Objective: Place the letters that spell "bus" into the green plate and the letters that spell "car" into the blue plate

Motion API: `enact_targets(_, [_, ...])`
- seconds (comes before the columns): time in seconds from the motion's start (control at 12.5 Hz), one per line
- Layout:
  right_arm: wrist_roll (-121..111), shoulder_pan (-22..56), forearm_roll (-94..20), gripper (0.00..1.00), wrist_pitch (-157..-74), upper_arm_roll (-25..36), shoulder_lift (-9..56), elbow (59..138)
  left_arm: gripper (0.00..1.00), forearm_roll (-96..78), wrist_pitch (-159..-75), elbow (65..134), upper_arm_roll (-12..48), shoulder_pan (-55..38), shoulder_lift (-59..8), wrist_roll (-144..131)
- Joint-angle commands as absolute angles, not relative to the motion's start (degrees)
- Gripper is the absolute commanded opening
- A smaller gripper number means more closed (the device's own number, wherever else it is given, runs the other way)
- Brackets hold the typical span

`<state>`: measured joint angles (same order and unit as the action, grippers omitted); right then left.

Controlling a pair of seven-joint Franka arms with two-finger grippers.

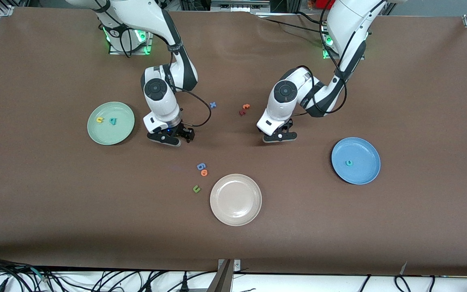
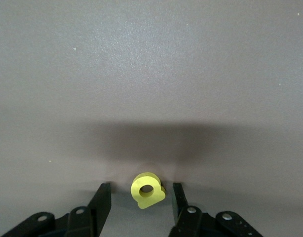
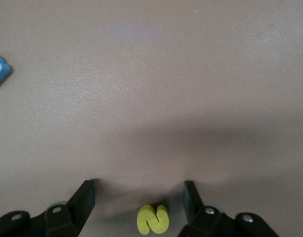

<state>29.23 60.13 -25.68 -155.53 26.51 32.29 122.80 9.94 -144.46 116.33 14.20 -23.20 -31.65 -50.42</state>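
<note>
Both grippers are down at the table: left gripper (image 2: 141,200) has fingers open astride the yellow a (image 2: 147,190), untouched; right gripper (image 3: 139,197) – open too – straddles the yellow s (image 3: 153,219).

Both arms reach down to the table, wrists bent so the grippers point straight at its surface. The left gripper (image 2: 141,200) has its fingers apart, low at the table. The right gripper (image 3: 139,197) also has fingers spread, low at the table.

Yellow a (image 2: 147,190), yellow s (image 3: 153,219)
</note>
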Motion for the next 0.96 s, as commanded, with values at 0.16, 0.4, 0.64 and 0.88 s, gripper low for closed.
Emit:
enact_targets(0.16, [29.88,60.12,-26.98,0.50,-154.60,26.19,31.73,123.05,0.44,12.04,-143.44,115.14,13.71,-23.82,-32.08,-52.12])
enact_targets(0.4, [29.97,60.12,-26.98,0.39,-153.37,26.19,31.47,123.05,0.37,12.04,-143.44,115.14,13.71,-23.82,-32.17,-52.12])
enact_targets(0.64, [31.11,60.20,-26.98,0.39,-151.44,26.19,31.29,122.96,0.30,12.04,-143.44,114.79,13.71,-23.82,-32.26,-52.12])
enact_targets(0.88, [31.38,60.21,-26.98,0.40,-151.17,26.19,31.11,122.96,0.25,12.04,-143.44,114.79,13.71,-23.82,-32.43,-52.12])
